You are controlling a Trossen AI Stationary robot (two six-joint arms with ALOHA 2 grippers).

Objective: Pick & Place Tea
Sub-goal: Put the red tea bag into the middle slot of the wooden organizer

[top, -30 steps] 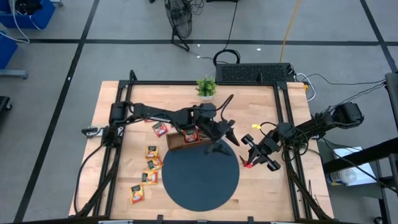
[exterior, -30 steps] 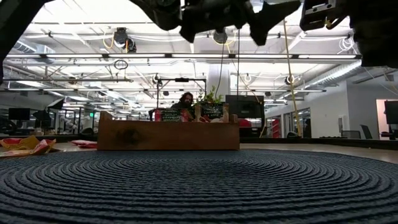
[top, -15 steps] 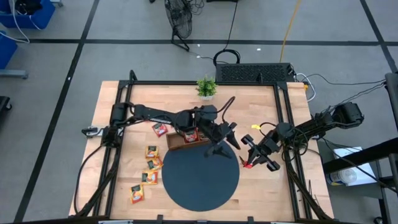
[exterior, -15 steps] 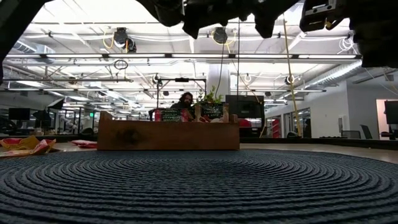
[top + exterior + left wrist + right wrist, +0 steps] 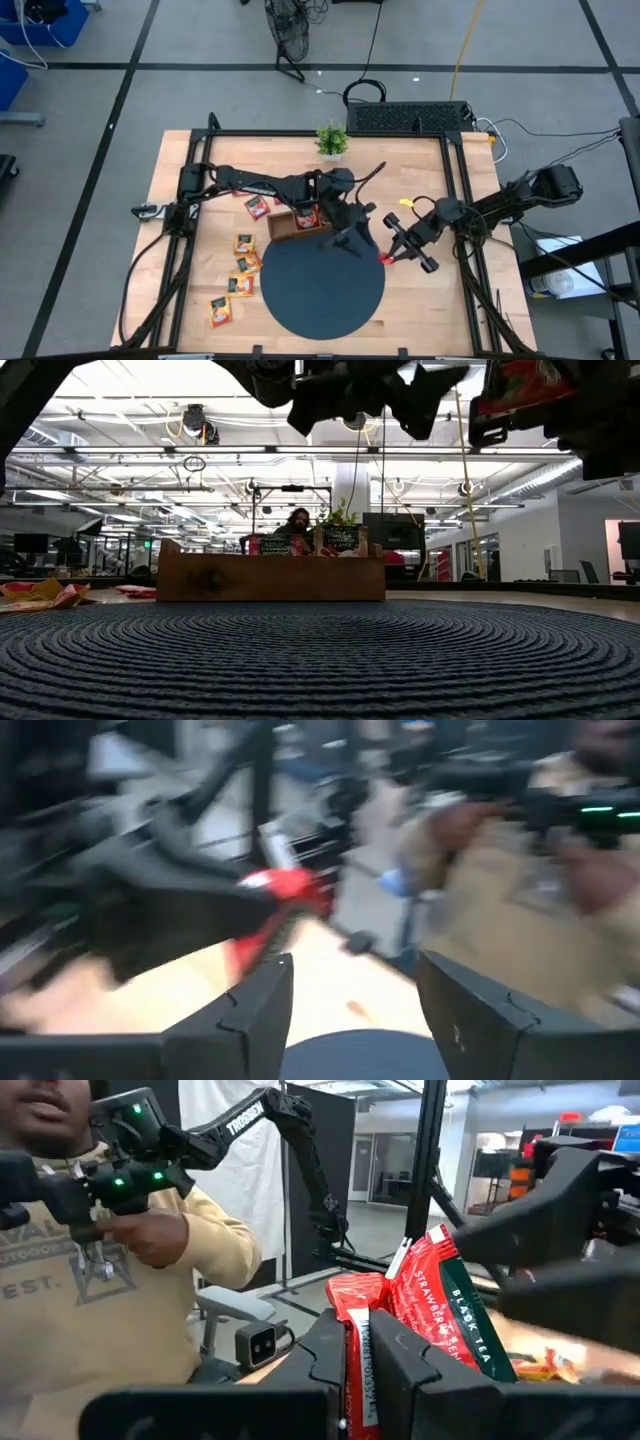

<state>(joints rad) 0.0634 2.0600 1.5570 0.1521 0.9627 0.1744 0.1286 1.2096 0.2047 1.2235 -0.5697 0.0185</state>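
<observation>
The right gripper (image 5: 360,1355) is pinching a red sachet (image 5: 425,1315) between closed fingers, right of centre in the high view, beside the mat (image 5: 322,284). The left gripper (image 5: 352,228) is hovering open and empty near the tray (image 5: 283,229), at frame centre. More sachets (image 5: 240,268) are lying at lower left. The sachet looks light, thin, floppy and probably slick, so an edge pinch suits it.
</observation>
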